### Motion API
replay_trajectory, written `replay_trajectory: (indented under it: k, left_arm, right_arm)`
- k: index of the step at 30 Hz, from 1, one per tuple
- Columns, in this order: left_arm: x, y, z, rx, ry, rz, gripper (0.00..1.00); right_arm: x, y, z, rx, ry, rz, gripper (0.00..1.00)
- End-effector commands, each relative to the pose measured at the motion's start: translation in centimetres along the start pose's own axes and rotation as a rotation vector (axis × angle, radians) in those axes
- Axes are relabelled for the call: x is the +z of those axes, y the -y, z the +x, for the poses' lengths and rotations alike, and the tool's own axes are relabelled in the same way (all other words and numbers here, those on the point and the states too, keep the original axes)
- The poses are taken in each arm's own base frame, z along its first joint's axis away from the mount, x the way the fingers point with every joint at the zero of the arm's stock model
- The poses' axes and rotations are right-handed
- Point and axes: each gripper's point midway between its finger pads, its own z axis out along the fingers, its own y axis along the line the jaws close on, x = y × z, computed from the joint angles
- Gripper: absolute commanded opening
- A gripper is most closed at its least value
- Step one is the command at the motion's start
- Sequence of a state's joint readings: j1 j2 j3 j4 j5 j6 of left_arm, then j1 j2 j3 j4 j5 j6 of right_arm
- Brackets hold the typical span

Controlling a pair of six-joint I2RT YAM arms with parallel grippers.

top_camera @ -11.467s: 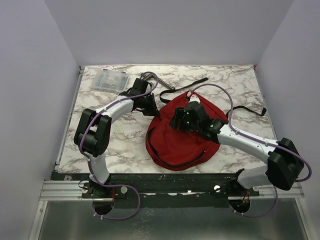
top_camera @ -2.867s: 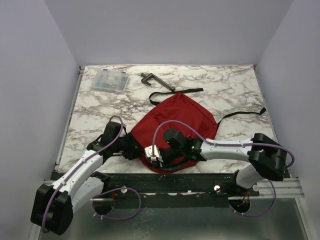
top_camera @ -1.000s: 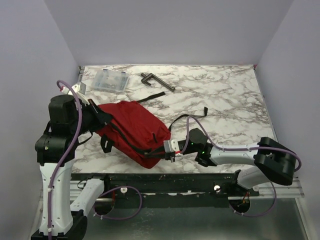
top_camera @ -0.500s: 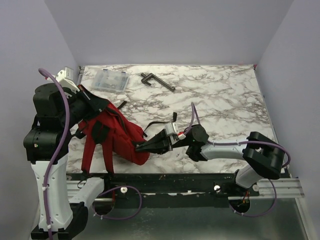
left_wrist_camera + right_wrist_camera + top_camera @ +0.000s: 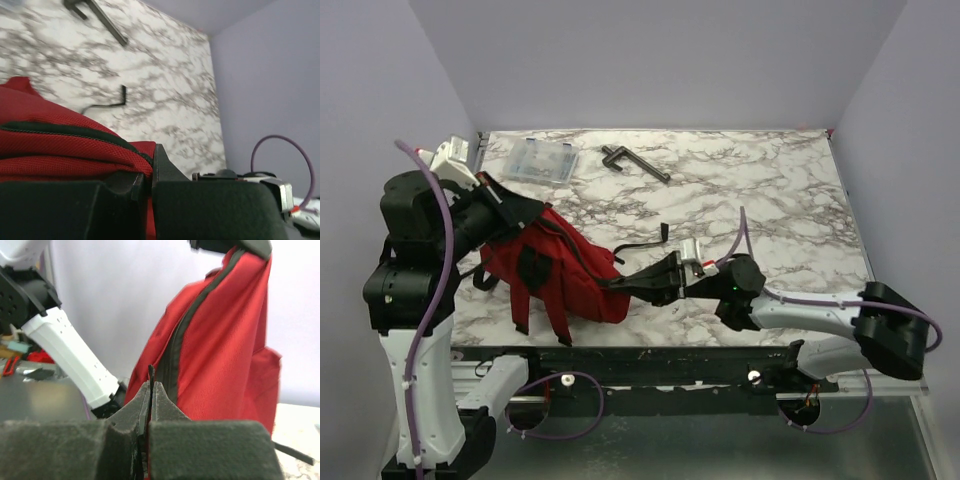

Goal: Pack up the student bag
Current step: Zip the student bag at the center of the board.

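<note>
The student bag (image 5: 565, 275), red with black straps and a dark zip, hangs tilted over the table's near left part, its lower end close to the marble. My left gripper (image 5: 507, 207) is raised high and shut on the bag's top edge; in the left wrist view the left gripper (image 5: 148, 172) pinches red fabric (image 5: 55, 147) beside the zip. The right gripper (image 5: 622, 285) reaches in well above the table from the right and is shut on a thin black tab by the zip line. That right gripper (image 5: 151, 385) shows the tab between its fingers, with the bag (image 5: 225, 350) behind.
A clear plastic box (image 5: 541, 160) lies at the back left of the marble table (image 5: 770, 200). A black metal tool (image 5: 634, 163) lies beside it. A loose black strap (image 5: 645, 240) trails from the bag toward the table's middle.
The left arm has lifted the bag's top higher, so the bag now hangs with its straps dangling. The right gripper slid left along the bag and closed on the black tab.
</note>
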State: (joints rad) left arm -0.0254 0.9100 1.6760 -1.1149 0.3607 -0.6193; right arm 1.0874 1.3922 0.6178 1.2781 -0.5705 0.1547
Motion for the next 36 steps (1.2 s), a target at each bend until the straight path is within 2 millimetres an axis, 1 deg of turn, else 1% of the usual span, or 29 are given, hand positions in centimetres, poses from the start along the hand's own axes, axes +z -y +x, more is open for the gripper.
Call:
replay_trajectory:
  k: [1,3,4,5,6,7,8,9,10,12,13,14,15,16,17,19,20,21,22,23,24,25,27,28,30,32,34,35,36]
  left_arm:
    - [3.1,8.0,-1.1,0.023,-0.140,0.440,0.00]
    - [4.3,10.6,-0.5,0.044,-0.196,0.518,0.00]
    - [4.6,12.2,-0.5,0.064,-0.203,0.552,0.00]
    - [5.0,13.9,0.0,0.068,-0.240,0.595,0.00]
    - [5.0,16.0,0.0,0.068,-0.263,0.655,0.00]
    - [5.6,17.6,0.1,0.060,-0.294,0.695,0.00]
    - [5.8,19.4,0.1,0.060,-0.311,0.742,0.00]
    - [5.9,21.0,0.0,0.071,-0.321,0.782,0.00]
    - [5.6,22.9,-0.2,0.082,-0.327,0.830,0.00]
    - [5.6,25.7,-0.4,0.073,-0.356,0.905,0.00]
    - [5.2,27.0,-0.6,0.079,-0.365,0.951,0.00]
    - [5.7,27.7,-0.3,0.067,-0.392,0.970,0.00]
    - [5.9,28.2,-0.3,0.059,-0.405,0.987,0.00]
    - [6.5,28.2,0.0,0.053,-0.414,0.985,0.00]
    - [7.2,27.8,0.4,0.054,-0.420,0.970,0.00]
    - [8.8,26.3,1.4,0.065,-0.424,0.915,0.00]
    - [9.8,25.3,1.9,0.068,-0.427,0.881,0.00]
    - [11.0,23.8,2.9,0.072,-0.447,0.841,0.00]
    - [12.2,22.2,3.8,0.076,-0.466,0.803,0.00]
    - [13.5,20.1,5.3,0.065,-0.508,0.755,0.00]
    - [14.9,17.7,6.7,0.053,-0.548,0.700,0.00]
    - [15.6,15.7,7.9,0.057,-0.575,0.667,0.00]
    - [17.6,10.8,10.5,0.073,-0.628,0.574,0.00]
    - [18.7,7.9,11.8,0.085,-0.655,0.507,0.00]
    - [20.2,2.8,13.9,0.098,-0.720,0.401,0.00]
    - [21.5,-1.7,15.5,0.121,-0.752,0.288,0.00]
    - [22.3,-5.2,16.7,0.132,-0.782,0.198,0.04]
    - [22.5,-6.5,17.2,0.129,-0.794,0.159,0.06]
    - [22.6,-7.4,17.5,0.129,-0.798,0.129,0.10]
  right_arm:
    - [-0.9,2.4,-2.7,-0.105,-0.050,0.168,0.01]
    - [-1.9,3.0,-3.4,-0.178,-0.096,0.209,0.01]
    - [-2.4,3.2,-4.0,-0.203,-0.117,0.234,0.01]
    - [-3.1,3.3,-4.9,-0.224,-0.125,0.261,0.01]
    - [-3.9,3.6,-5.3,-0.244,-0.147,0.297,0.00]
    - [-4.6,3.6,-6.4,-0.269,-0.149,0.323,0.01]
    - [-5.4,3.8,-6.9,-0.285,-0.166,0.352,0.01]
    - [-6.1,3.7,-8.0,-0.304,-0.169,0.375,0.01]
    - [-6.9,3.9,-8.3,-0.319,-0.202,0.398,0.01]
    - [-8.2,3.7,-9.6,-0.341,-0.238,0.429,0.01]
    - [-8.9,3.5,-10.1,-0.345,-0.256,0.438,0.01]
    - [-9.3,3.3,-10.9,-0.349,-0.255,0.446,0.01]
    - [-9.7,3.2,-11.2,-0.347,-0.269,0.456,0.00]
    - [-9.9,3.1,-11.6,-0.347,-0.268,0.460,0.01]
    - [-10.1,3.0,-11.6,-0.346,-0.277,0.458,0.01]
    - [-9.9,2.9,-10.9,-0.330,-0.301,0.442,0.01]
    - [-9.7,2.9,-9.9,-0.319,-0.325,0.423,0.01]
    - [-9.4,2.8,-8.8,-0.309,-0.354,0.398,0.01]
    - [-9.1,2.7,-7.1,-0.293,-0.393,0.366,0.01]
    - [-8.9,2.6,-5.5,-0.276,-0.429,0.339,0.01]
    - [-8.8,2.3,-4.0,-0.261,-0.456,0.308,0.00]
    - [-8.9,2.1,-2.2,-0.245,-0.484,0.283,0.00]
    - [-9.2,1.3,1.2,-0.234,-0.513,0.218,0.01]
    - [-9.3,0.9,2.8,-0.231,-0.513,0.190,0.01]
    - [-9.6,0.5,5.8,-0.216,-0.517,0.157,0.01]
    - [-9.7,0.7,8.8,-0.182,-0.539,0.151,0.01]
    - [-9.2,0.7,10.6,-0.142,-0.552,0.132,0.01]
    - [-8.8,0.5,11.0,-0.127,-0.540,0.116,0.01]
    - [-8.6,0.4,11.7,-0.104,-0.538,0.110,0.01]
